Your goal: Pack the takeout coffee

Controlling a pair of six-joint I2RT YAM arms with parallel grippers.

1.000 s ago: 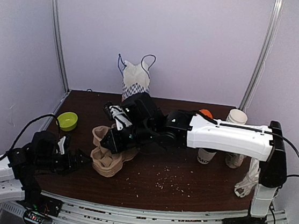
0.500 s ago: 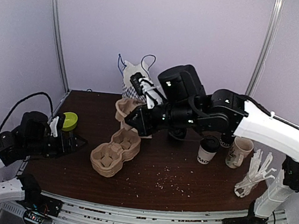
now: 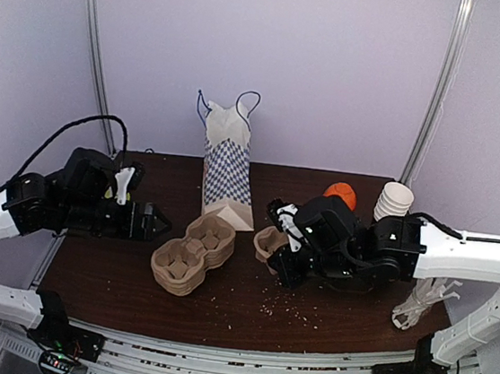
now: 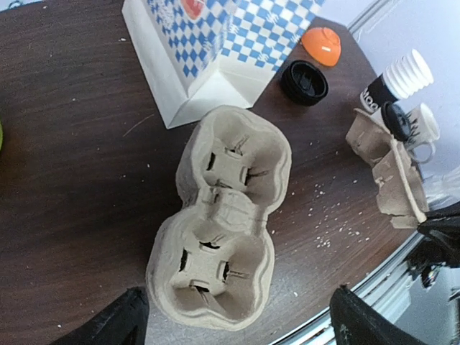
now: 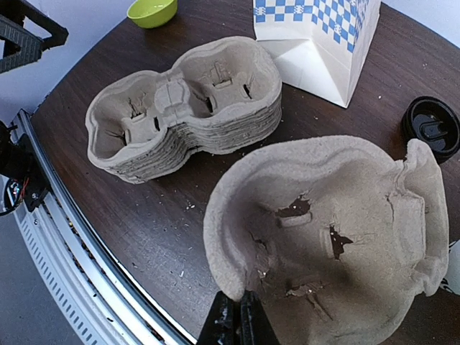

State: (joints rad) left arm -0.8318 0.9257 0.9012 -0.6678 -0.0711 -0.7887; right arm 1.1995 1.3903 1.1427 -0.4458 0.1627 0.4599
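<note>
The takeout coffee (image 4: 397, 119) shows only its black lid at the far right, behind a single cardboard cup carrier (image 4: 392, 169); the right arm hides it in the top view. My right gripper (image 5: 241, 310) is shut on the near rim of that carrier (image 3: 271, 241), holding it tilted low over the table. A stack of carriers (image 3: 190, 254) lies left of it. My left gripper (image 3: 161, 226) hovers open high to the left of the stack, touching nothing. The blue-checked paper bag (image 3: 226, 171) stands upright behind the stack.
A loose black lid (image 4: 303, 81) and an orange object (image 3: 341, 195) lie right of the bag. A tall stack of lidless cups (image 3: 394, 203) and a white mug (image 4: 429, 123) stand at the right. A green bowl (image 5: 152, 11) is at the far left. Crumbs dot the table's front.
My right gripper lifted one carrier off the stack, swung it up, then brought it down to the stack's right. My left arm rose from the near left edge toward the stack.
</note>
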